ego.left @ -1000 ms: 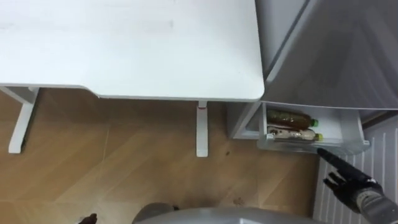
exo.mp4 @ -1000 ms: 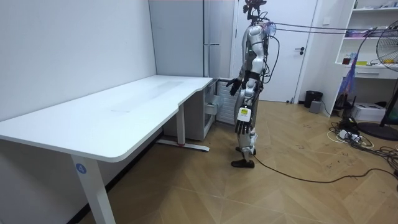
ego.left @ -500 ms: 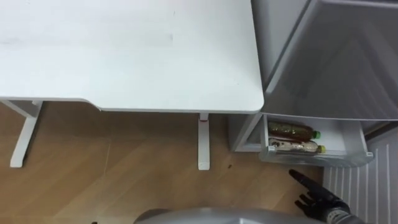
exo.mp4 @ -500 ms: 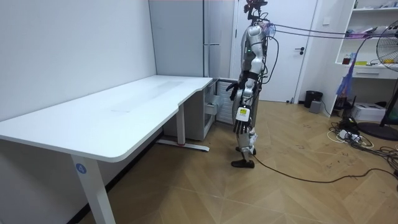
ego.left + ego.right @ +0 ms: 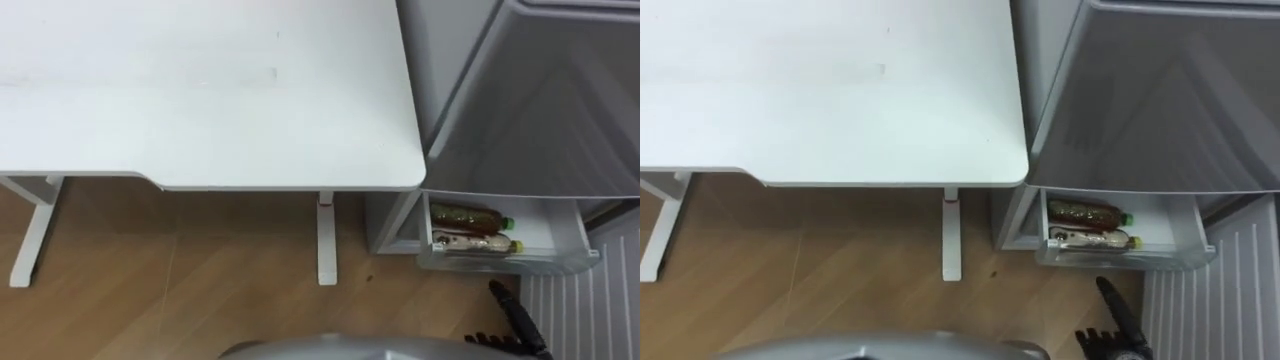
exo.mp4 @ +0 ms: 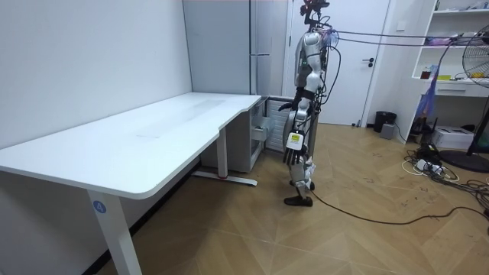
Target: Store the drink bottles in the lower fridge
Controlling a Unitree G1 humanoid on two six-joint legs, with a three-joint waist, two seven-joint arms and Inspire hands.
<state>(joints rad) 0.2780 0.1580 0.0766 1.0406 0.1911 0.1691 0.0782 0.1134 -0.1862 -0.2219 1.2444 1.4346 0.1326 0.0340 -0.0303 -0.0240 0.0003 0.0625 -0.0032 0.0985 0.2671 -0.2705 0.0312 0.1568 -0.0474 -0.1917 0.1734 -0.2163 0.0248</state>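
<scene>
I have the robot standing at the corner of the white bench (image 5: 200, 100), facing the grey fridge (image 5: 540, 110) just beside it. The fridge's lower drawer (image 5: 505, 265) is pulled out over the wooden floor (image 5: 200, 290). Both drinks lie in it on their sides, caps toward the robot's right. The brown bottle (image 5: 463, 216) is farther in and the paler bottle (image 5: 472, 243) lies against the drawer's front wall. They sit close together, though I cannot tell from up here whether they touch.

The right hand (image 5: 518, 318) comes in low at the lower right, in front of the drawer and apart from it. Its fingers are straight and spread, one of them pointing toward the drawer, and it holds nothing. To its right is the ribbed white inside of the open fridge door (image 5: 600, 300).

In the room view the left hand (image 6: 292, 156) hangs by the thigh on the side nearer the camera. I cannot tell its state at that distance.
</scene>
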